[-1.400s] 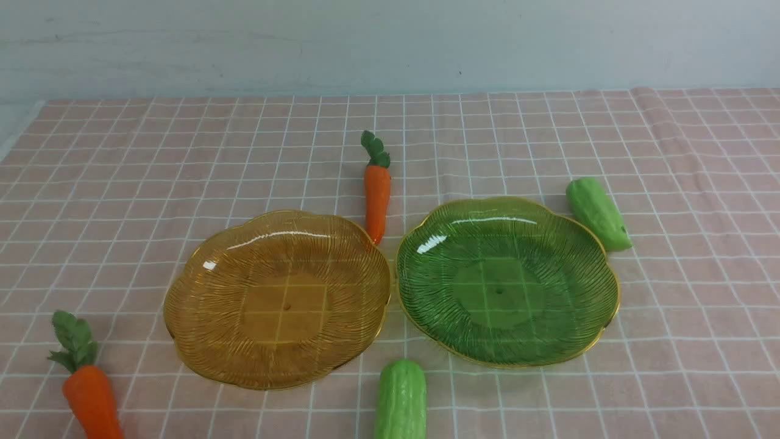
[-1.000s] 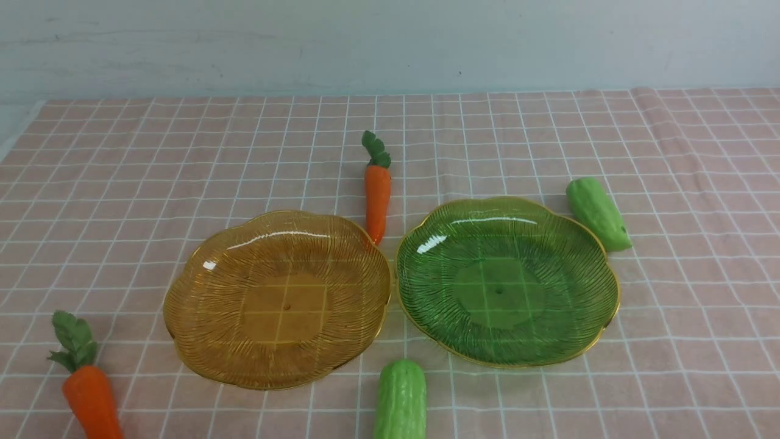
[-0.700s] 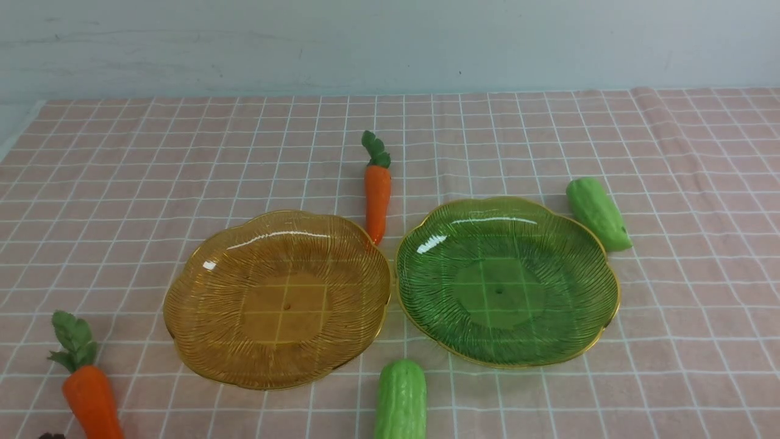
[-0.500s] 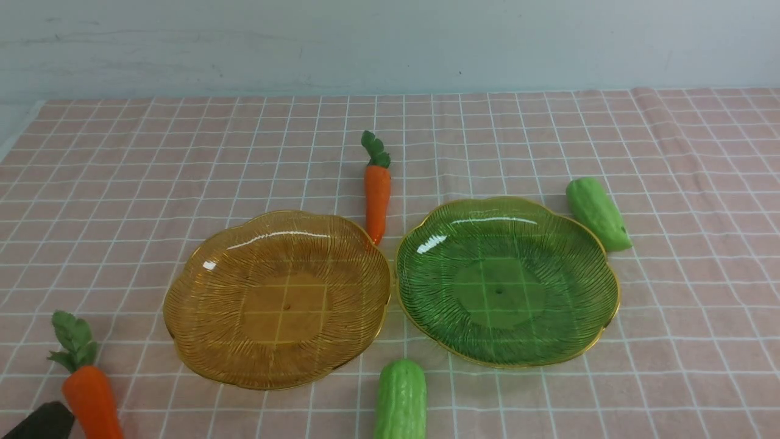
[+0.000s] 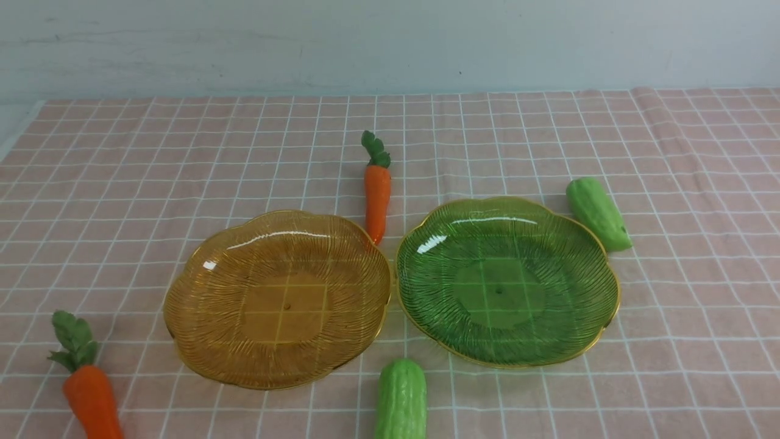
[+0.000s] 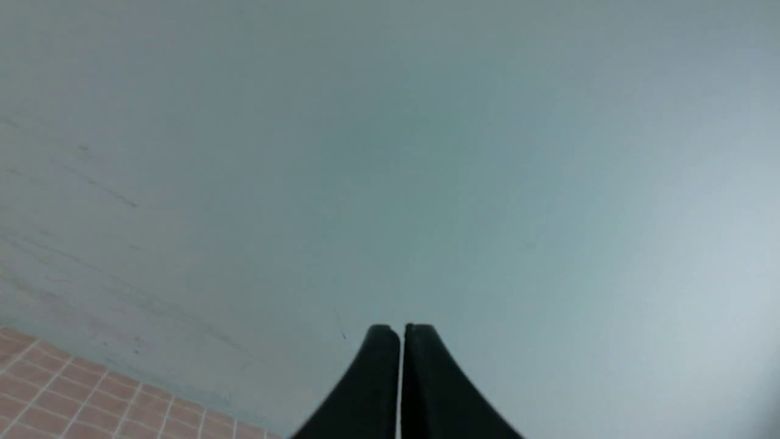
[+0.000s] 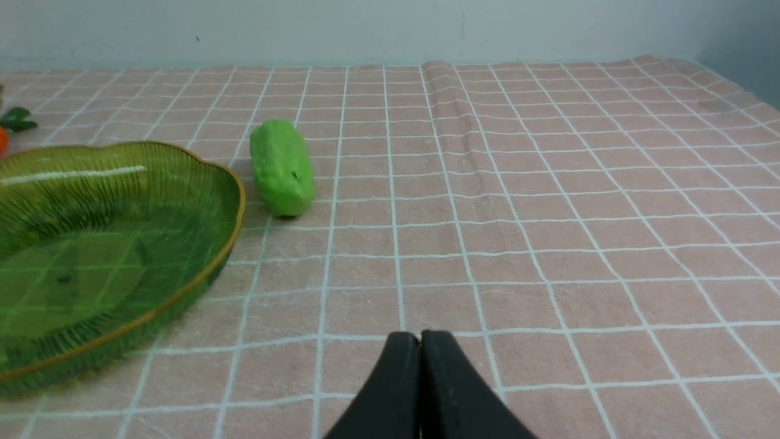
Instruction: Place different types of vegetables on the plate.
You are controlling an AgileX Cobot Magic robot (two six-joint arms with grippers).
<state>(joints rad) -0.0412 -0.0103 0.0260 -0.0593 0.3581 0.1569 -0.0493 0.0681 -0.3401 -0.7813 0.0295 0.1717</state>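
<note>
While its jaws meet, the left arm [image 6: 372, 396] faces the wall [image 6: 426, 152].

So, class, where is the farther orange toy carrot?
Front view: the orange toy carrot lies mid-table, tip pointing into the gap between the amber ribbed plate and green ribbed plate.

Checked cloth [image 5: 670, 317]: amber plate [image 5: 204, 341], green plate [image 5: 426, 317], carrots [image 5: 377, 201] [image 5: 91, 399], gourds [image 5: 597, 213] [image 5: 400, 402].

right pincer [image 7: 420, 334] closed, empty | gourd [image 7: 281, 167] beside green plate [image 7: 183, 292] | checked cloth [image 7: 548, 213]
</note>
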